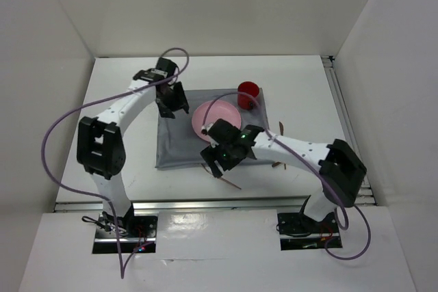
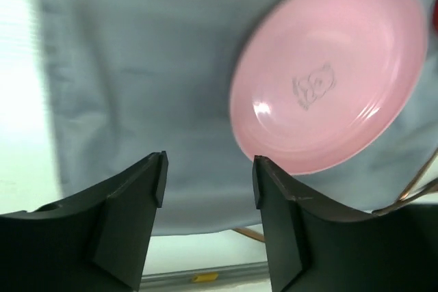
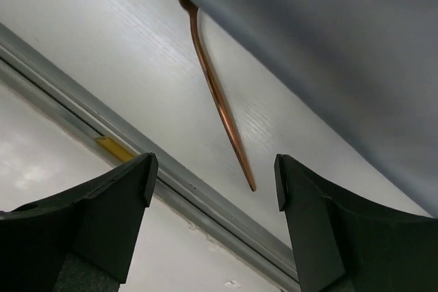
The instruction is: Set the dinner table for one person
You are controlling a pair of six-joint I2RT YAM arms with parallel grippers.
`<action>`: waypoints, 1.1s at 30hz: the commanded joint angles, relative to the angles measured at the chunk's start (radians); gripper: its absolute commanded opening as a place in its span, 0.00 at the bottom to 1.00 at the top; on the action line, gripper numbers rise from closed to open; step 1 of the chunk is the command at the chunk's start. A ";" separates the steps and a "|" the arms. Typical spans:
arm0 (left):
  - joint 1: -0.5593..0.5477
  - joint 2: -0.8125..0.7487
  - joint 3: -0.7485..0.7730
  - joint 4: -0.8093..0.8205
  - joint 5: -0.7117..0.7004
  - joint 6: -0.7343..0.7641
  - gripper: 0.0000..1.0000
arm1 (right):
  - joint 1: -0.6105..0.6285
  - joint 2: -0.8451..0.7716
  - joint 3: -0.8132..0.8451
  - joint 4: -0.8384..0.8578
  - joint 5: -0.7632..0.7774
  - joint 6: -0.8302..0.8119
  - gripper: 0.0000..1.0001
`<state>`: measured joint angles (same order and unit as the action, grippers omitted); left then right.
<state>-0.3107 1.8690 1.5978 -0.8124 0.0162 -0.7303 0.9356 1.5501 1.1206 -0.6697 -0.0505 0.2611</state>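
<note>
Spreading white beneath both arms: table. Left pincer above grey cloth, left of pink plate; jaws apart, empty. Right pincer above bare table by the cloth's near edge, over copper utensil; jaws wide, empty. One cloth, one plate, one red cup; utensil count unclear.

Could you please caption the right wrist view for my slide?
Open right gripper hovers over a slim copper-coloured utensil lying on the white table at the grey cloth's edge.

glossy plate, soft cloth, matte dinner table.
</note>
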 commanded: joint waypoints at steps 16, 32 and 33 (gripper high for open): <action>0.424 -0.390 -0.233 -0.053 0.021 0.080 0.65 | 0.115 0.252 -0.045 0.219 0.071 -0.071 0.51; 0.509 -0.442 -0.168 -0.076 0.111 0.101 0.67 | 0.210 0.136 0.274 -0.103 0.052 -0.108 0.00; 0.509 -0.452 -0.159 -0.076 0.111 0.101 0.67 | 0.200 0.136 0.286 -0.085 0.043 -0.108 0.00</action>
<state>0.1886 1.4719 1.3823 -0.8864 0.0940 -0.6533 1.1713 1.7500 1.3319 -0.7238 0.0170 0.1627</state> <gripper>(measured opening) 0.670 0.042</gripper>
